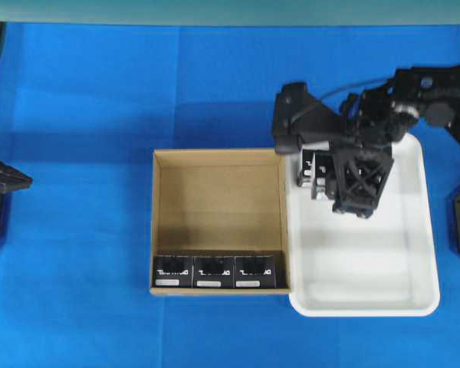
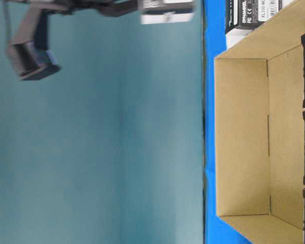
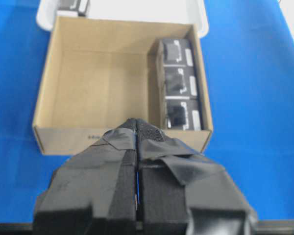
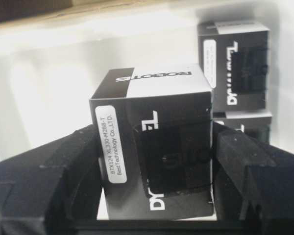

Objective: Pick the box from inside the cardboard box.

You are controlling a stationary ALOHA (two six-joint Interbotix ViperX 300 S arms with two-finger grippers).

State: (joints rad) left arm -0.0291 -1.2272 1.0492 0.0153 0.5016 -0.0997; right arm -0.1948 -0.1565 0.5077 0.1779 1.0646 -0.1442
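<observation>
**Box out of carton, held over tray**

Found the jaws of the right gripper [image 4: 157, 161] clamped on a small black cuboid box [image 4: 152, 98] with white lettering and a white side label, one dark pad against each side face. Saw this box held upright above the white plastic tray [image 1: 368, 261], just beside the shallow brown cardboard carton [image 1: 218, 156] and clear of its walls. Found the jaws of the left gripper [image 3: 137, 147] pressed together on nothing, hanging off the carton's far side.

Judged the pick itself done: box gripped and out of the carton. Judged only the setting-down left, if called for at all.

Counted one box in the jaws. Counted three identical ones in a row against one carton wall [image 1: 172, 271] [image 1: 213, 271] [image 1: 254, 271], touching side to side. Made out at least two more behind the held box in the tray [image 4: 232, 63] [image 4: 245, 122]; could not tell the full number there. Counted one carton and one tray, both on the blue worktop [image 1: 77, 153].
</observation>
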